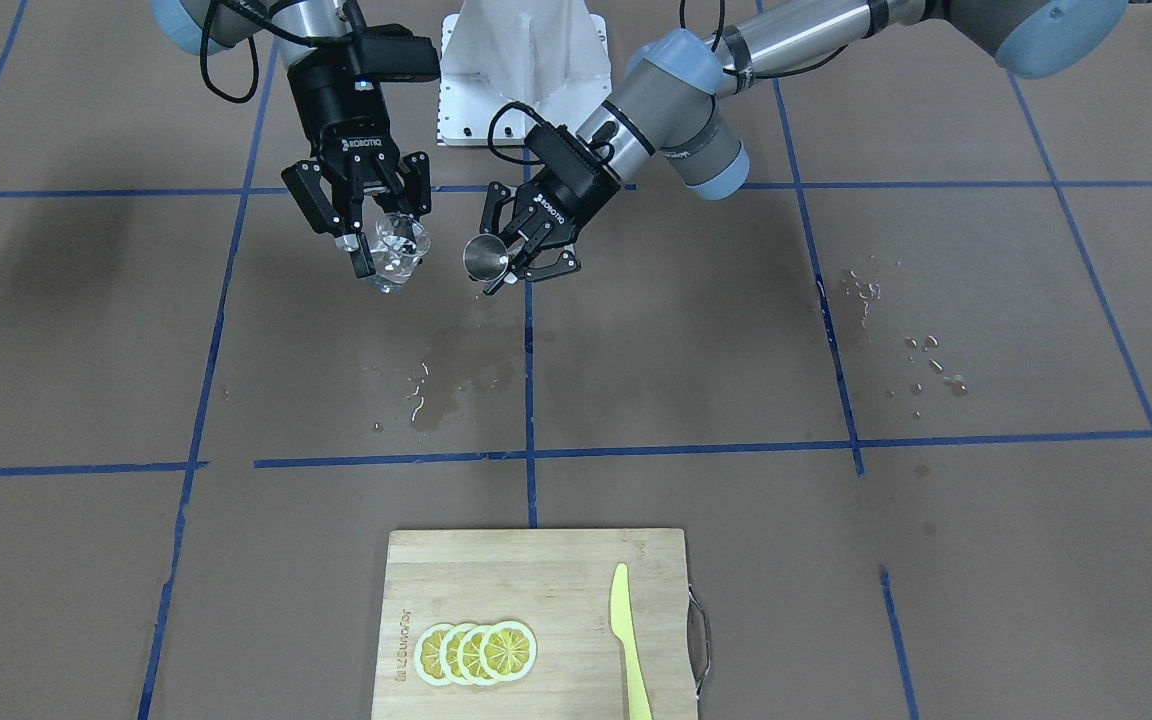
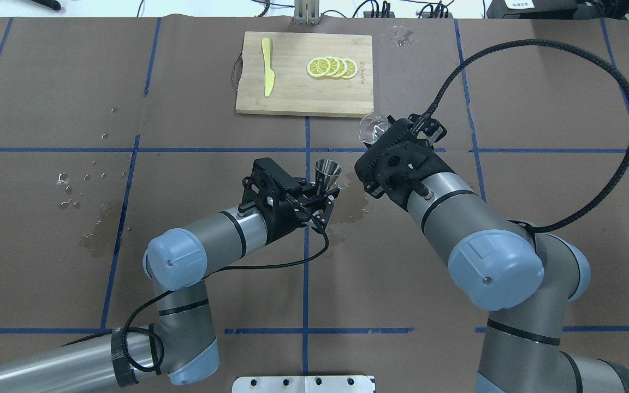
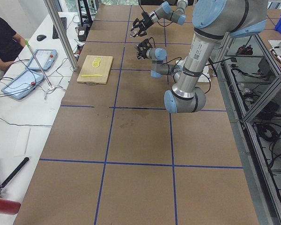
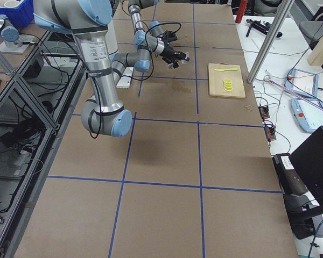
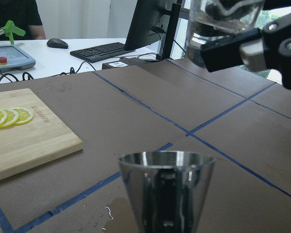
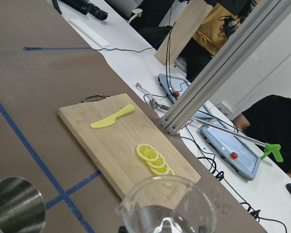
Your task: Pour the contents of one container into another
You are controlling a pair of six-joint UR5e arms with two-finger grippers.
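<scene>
A small steel cup (image 1: 485, 258) hangs above the table with my left gripper (image 1: 504, 272) shut on its lower part; it stands upright with its mouth up (image 2: 328, 168). To its side, and a little higher in the left wrist view, is a clear glass beaker (image 1: 398, 250) holding some clear liquid, with my right gripper (image 1: 383, 252) shut on it. The two vessels are close together but apart. From the left wrist the cup (image 5: 167, 189) fills the bottom and the beaker (image 5: 222, 19) is at the top right. From the right wrist the beaker's rim (image 6: 167, 206) is low in the middle, the cup (image 6: 14, 204) at the bottom left.
A wooden cutting board (image 2: 292, 93) with lemon slices (image 2: 332, 67) and a yellow knife (image 2: 267, 74) lies at the table's far edge. Wet patches (image 1: 451, 385) sit on the brown paper under the grippers, with droplets (image 1: 926, 360) off to the side. Operators and tablets (image 3: 30, 70) are beyond the table.
</scene>
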